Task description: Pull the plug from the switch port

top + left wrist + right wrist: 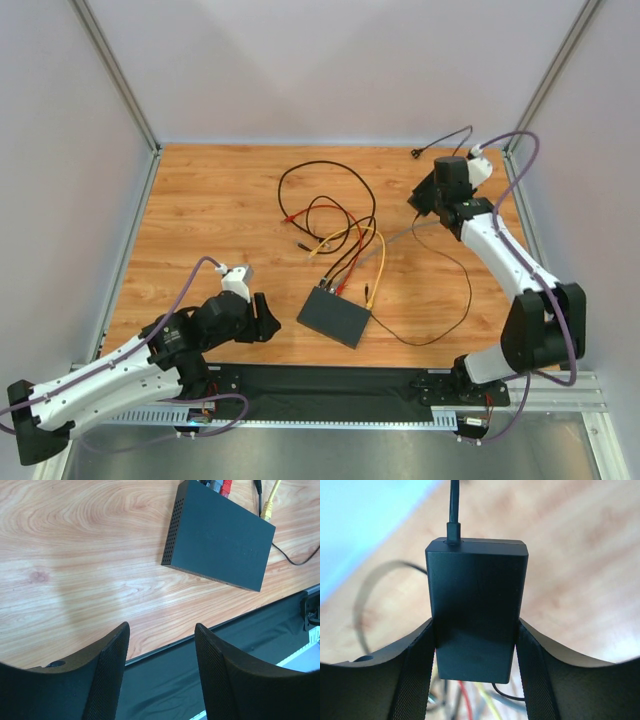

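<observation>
We see a wooden table (pixel 220 220) with a warm orange grain. Plain white walls (pixel 330 70) stand on 3 sides, and thin metal posts (pixel 115 75) run up the corners. A black mat (pixel 330 385) lies along the bottom edge of the top view, where the 2 arms are fixed.

The switch (pixel 335 316) is a flat black box, low in the middle of the top view and turned at a slant. In the left wrist view it sits in the upper right, with rows of tiny holes on its side. Red and gray plugs (pixel 222 486) sit in its far edge. A yellow cable (pixel 268 510) is plugged in there too. More wires (pixel 325 205) loop across the middle of the table.

There are faint marks on top of the switch, but we cannot read them.

The left gripper (pixel 162 630) is spread wide with nothing between its fingers, well apart from the switch. The right gripper (pixel 475 630), at the upper right of the top view, squeezes a black power brick (pixel 476 595) from both sides. A thin cord (pixel 454 502) comes out of the brick's top.
</observation>
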Action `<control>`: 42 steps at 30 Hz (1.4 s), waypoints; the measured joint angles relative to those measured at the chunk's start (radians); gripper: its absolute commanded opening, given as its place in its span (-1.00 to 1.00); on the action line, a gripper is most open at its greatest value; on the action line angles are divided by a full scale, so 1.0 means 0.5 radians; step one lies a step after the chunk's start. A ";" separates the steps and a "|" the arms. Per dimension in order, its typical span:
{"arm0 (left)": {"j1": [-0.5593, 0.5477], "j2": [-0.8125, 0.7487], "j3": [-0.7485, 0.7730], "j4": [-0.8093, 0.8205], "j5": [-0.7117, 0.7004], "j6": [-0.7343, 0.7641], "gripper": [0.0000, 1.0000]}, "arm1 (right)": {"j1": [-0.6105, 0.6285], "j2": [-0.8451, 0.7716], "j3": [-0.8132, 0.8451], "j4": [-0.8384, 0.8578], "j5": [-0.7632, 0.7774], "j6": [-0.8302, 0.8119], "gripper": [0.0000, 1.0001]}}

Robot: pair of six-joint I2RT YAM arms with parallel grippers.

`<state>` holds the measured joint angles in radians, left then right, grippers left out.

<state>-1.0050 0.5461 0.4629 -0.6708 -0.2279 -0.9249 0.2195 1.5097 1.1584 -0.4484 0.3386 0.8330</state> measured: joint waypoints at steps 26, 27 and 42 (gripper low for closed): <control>0.000 -0.171 0.067 -0.255 -0.082 0.014 0.26 | -0.065 -0.124 1.472 0.785 0.121 -0.998 -0.99; 0.000 -0.169 0.072 -0.264 -0.082 0.014 0.25 | -0.065 -0.121 1.536 0.780 0.121 -1.028 -0.99; 0.000 -0.111 0.146 -0.296 -0.087 0.016 0.26 | -0.243 -0.018 1.717 0.710 0.016 -1.127 -1.00</control>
<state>-1.0050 0.4904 0.5358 -0.8188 -0.2714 -0.9169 0.0982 1.5005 2.0167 -0.0933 0.3466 0.2695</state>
